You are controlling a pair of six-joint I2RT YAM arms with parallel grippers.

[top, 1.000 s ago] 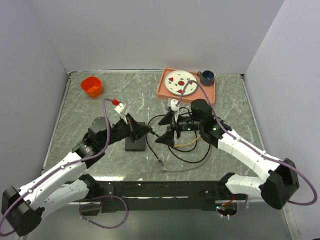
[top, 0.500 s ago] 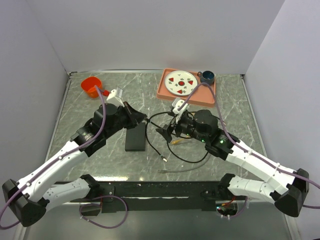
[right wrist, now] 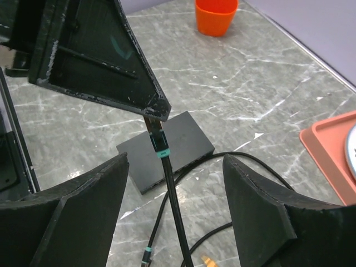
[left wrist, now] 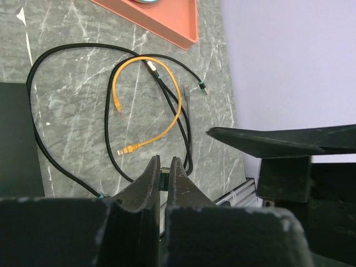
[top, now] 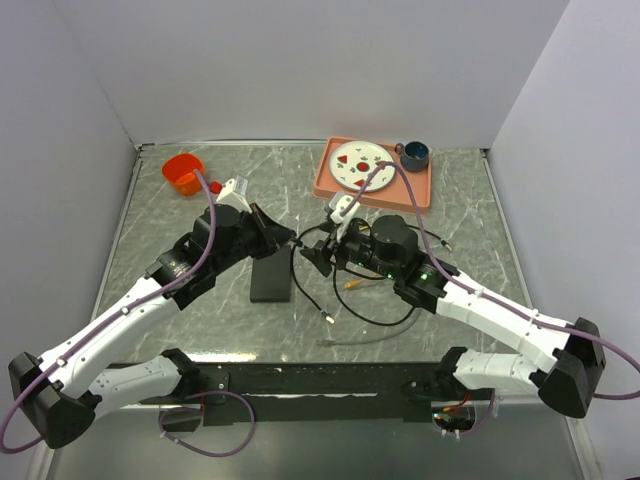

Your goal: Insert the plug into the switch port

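A flat black box (top: 270, 278) lies mid-table, and its narrow side with the switch port (right wrist: 183, 164) looks dim. The plug (right wrist: 159, 138) has a teal band and ends a black cable (top: 300, 285). My left gripper (top: 288, 240) is shut on the plug and holds it above the box's far end. In the left wrist view the plug (left wrist: 164, 179) shows as a sliver between the shut fingers (left wrist: 150, 178) of that gripper (left wrist: 164, 162). My right gripper (right wrist: 175, 161) is open and straddles the hanging cable just below the plug without touching it. From above, the right gripper (top: 312, 258) is beside the left one.
An orange cup (top: 183, 172) stands at the back left. At the back right, a salmon-pink tray (top: 326, 178) holds a plate and a blue mug (top: 414, 154). A short orange cable (top: 365, 283), black cable loops and a loose plug end (top: 328, 318) lie right of the box.
The left gripper moved the raised plug toward the back, then held still. The right gripper moved toward the back to straddle the cable, and its jaws have narrowed somewhat.
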